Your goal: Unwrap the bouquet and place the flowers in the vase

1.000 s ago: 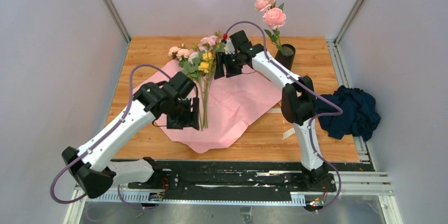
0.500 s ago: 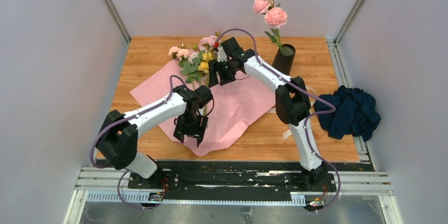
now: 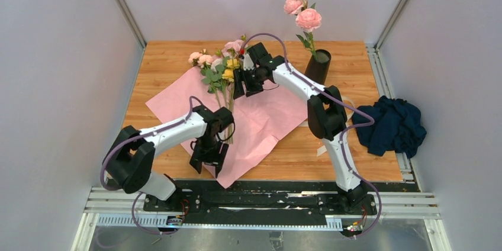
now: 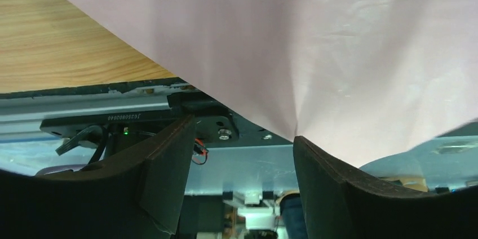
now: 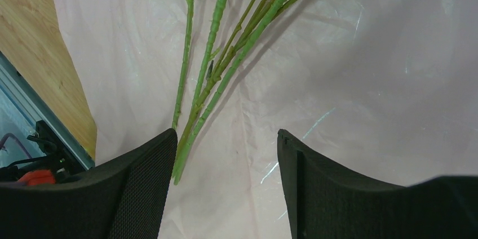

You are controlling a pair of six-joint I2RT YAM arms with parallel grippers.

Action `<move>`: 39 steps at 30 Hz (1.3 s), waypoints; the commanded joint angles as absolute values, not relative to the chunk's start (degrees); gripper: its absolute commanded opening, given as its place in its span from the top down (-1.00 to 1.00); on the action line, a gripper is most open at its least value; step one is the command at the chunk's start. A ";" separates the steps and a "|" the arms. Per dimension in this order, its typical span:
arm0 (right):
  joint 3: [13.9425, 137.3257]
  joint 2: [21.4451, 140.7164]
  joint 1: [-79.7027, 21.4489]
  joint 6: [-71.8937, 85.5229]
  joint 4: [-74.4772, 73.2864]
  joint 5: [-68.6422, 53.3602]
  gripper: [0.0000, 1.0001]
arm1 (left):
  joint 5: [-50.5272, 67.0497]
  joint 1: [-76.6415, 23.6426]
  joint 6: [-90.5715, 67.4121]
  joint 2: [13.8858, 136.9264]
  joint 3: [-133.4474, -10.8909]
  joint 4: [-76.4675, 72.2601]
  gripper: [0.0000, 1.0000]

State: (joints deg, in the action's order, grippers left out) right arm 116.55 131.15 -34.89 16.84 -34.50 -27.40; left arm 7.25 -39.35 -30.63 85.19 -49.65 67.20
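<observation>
A rose stem [image 3: 306, 20] occupies the vase [image 3: 319, 65], dark blue cloth [image 3: 392, 125] heaped nearby.

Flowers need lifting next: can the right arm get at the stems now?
Probably yes: the right claw hangs open right over the stems, lying bare on the pink paper, nothing covering them.

Flowers [image 3: 224, 74] on wrapping paper [image 3: 266, 115] at ctr; vase [image 3: 320, 66] back-R w/ rose stem [image 3: 308, 20] inside; cloth [image 3: 391, 125] far R.
</observation>
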 commanded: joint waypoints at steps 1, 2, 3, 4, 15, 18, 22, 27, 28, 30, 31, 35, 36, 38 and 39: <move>120.56 134.32 -35.93 17.37 -35.32 -28.00 -0.36 | 3.94 -39.33 -32.92 79.62 -56.82 66.62 -0.42; 121.37 135.16 -36.04 17.43 -35.40 -27.94 -0.31 | 2.06 -39.17 -33.67 78.16 -59.21 66.66 -0.42; 122.13 135.84 -36.16 17.55 -35.56 -27.95 -0.26 | 0.54 -39.00 -34.04 76.80 -61.84 66.83 -0.42; 122.77 136.61 -36.24 17.45 -35.59 -27.88 -0.25 | -1.90 -38.53 -34.21 75.91 -65.40 67.39 -0.43; 126.93 142.03 -38.20 18.03 -35.47 -27.88 0.05 | -12.84 -23.28 -34.24 77.97 -73.86 68.08 -0.43; 127.86 142.93 -38.59 18.54 -35.25 -27.86 0.19 | -12.20 -22.79 -33.49 78.66 -74.99 67.15 -0.43; 128.94 144.04 -38.66 18.76 -35.16 -27.86 0.32 | -11.76 -22.76 -32.54 79.55 -74.47 67.09 -0.43; 128.98 145.07 -38.63 18.89 -35.05 -27.69 0.55 | -11.22 -22.76 -32.30 79.20 -72.69 66.57 -0.43; 128.95 145.10 -38.62 18.85 -35.13 -27.69 0.62 | -11.18 -22.75 -32.38 79.07 -72.48 66.48 -0.43; 128.66 144.92 -38.62 18.83 -35.20 -27.56 0.78 | -11.03 -22.70 -32.55 79.04 -72.18 66.17 -0.43; 128.63 144.74 -38.67 18.72 -35.25 -27.37 0.88 | -10.85 -22.69 -32.48 79.14 -72.09 65.98 -0.43; 128.67 143.70 -38.65 18.16 -35.71 -27.03 1.00 | -10.59 -22.72 -32.47 79.66 -71.85 65.22 -0.43; 128.54 143.01 -38.59 18.00 -35.84 -26.92 1.00 | -10.49 -22.69 -32.44 79.80 -71.81 64.96 -0.43; 128.31 141.86 -38.67 17.79 -36.03 -26.69 1.00 | -10.31 -22.68 -32.49 79.98 -71.71 64.23 -0.43; 127.67 140.57 -38.63 17.70 -35.99 -26.39 1.00 | -10.04 -22.68 -32.44 80.14 -71.64 63.72 -0.43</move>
